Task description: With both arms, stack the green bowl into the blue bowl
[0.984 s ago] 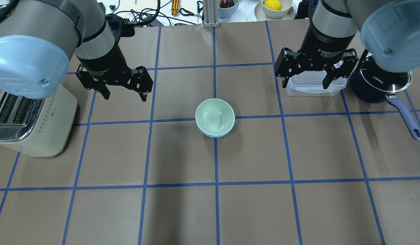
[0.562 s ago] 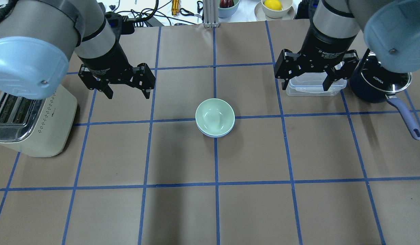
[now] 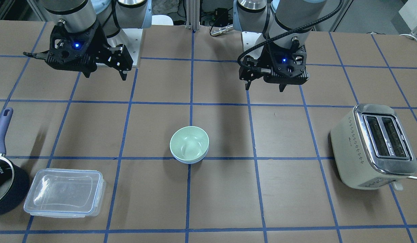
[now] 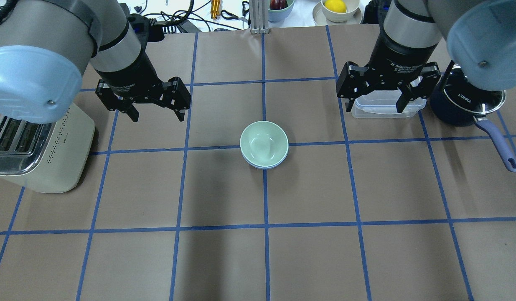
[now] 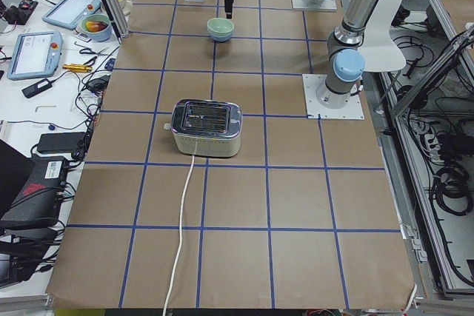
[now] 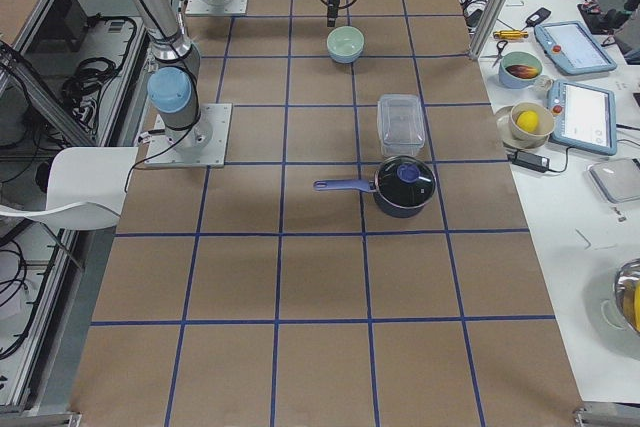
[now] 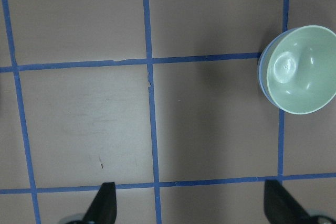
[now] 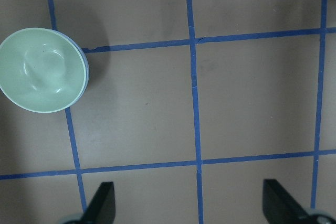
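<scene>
The green bowl (image 4: pixel 264 142) sits nested inside the blue bowl (image 4: pixel 264 165) at the table's middle; only the blue rim shows below it. The stack also shows in the front view (image 3: pixel 189 143), the left wrist view (image 7: pixel 301 70) and the right wrist view (image 8: pixel 41 70). My left gripper (image 4: pixel 157 116) is open and empty, raised above the table to the left of the bowls. My right gripper (image 4: pixel 374 108) is open and empty, raised to the right of the bowls, above bare table.
A cream toaster (image 4: pixel 36 146) stands at the left edge. A clear lidded container (image 4: pixel 385 108) and a dark navy saucepan (image 4: pixel 466 104) with a blue handle sit at the right. Bowls and cables lie beyond the table's far edge.
Both grippers have barely moved. The stacked bowls have not moved.
</scene>
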